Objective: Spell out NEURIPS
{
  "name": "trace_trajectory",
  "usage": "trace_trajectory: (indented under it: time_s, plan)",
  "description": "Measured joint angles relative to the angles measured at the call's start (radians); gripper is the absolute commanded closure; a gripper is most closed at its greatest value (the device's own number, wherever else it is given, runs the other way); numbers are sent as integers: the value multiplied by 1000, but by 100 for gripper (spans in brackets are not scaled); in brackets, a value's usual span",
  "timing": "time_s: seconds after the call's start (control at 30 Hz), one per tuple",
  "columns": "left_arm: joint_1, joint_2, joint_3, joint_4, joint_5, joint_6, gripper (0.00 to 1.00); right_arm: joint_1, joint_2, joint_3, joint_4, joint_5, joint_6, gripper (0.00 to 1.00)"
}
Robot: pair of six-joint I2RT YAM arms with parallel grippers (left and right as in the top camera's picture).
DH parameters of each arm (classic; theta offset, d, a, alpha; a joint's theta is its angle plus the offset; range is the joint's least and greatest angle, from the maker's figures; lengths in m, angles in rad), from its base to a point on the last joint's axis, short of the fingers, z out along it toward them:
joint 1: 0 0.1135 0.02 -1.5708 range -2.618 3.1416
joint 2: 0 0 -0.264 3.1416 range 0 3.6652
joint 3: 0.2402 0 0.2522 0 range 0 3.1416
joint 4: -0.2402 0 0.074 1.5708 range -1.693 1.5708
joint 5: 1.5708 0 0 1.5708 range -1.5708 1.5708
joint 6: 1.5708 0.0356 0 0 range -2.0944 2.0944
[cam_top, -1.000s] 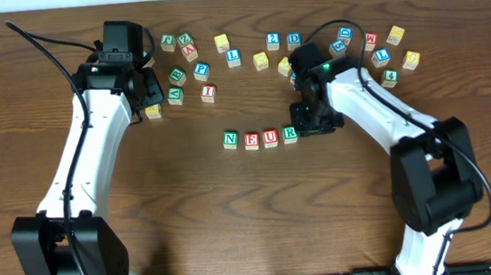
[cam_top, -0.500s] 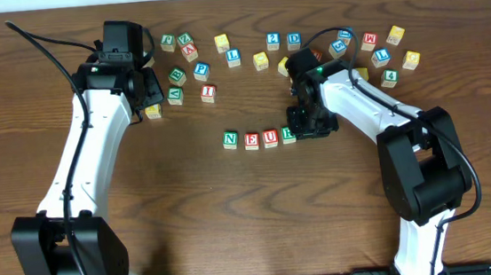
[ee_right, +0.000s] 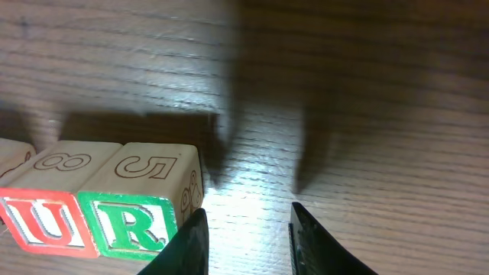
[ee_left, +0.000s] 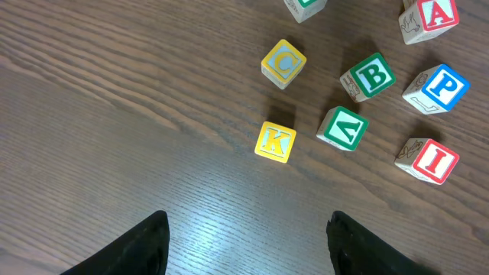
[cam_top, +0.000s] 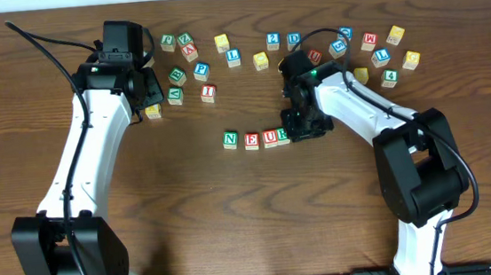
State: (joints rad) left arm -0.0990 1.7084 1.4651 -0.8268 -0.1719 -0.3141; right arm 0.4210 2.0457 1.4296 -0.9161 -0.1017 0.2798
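Note:
A row of wooden cubes reads green N (cam_top: 230, 139), red E (cam_top: 251, 140), red U (cam_top: 270, 138) and green R (cam_top: 283, 136). My right gripper (cam_top: 302, 125) sits low at the row's right end. In the right wrist view the R (ee_right: 130, 225) stands tight against the U (ee_right: 50, 221). The right gripper (ee_right: 248, 244) is open with only bare wood in its narrow gap, and its left finger (ee_right: 191, 244) is right beside the R. Red I (cam_top: 209, 93) (ee_left: 428, 160) and blue P (cam_top: 200, 71) (ee_left: 438, 88) lie loose near my left gripper (cam_top: 148, 88) (ee_left: 248, 244), which hovers wide open and holds nothing.
Loose cubes arc across the table's far side: yellow K (ee_left: 275, 142), yellow C (ee_left: 283, 63), green B (ee_left: 369, 76), blue 2 (cam_top: 273, 40), D (cam_top: 294, 40), L (cam_top: 233, 57), W (cam_top: 368, 41) and green 4 (cam_top: 389, 78). Bare wood (cam_top: 234, 210) lies in front of the row.
My right gripper has moved left along the row's line, and the R cube has slid left against the U. The left arm has not moved.

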Motion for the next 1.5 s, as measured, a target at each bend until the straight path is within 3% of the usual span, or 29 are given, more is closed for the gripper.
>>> trace_trajectory:
  time_s: [1.13,1.5]
  plan:
    - [0,0,0,-3,0,0,35,31,0,0,21,-157,1,67]
    - [0,0,0,-22,0,0,35,31,0,1,10,-157,5,54]
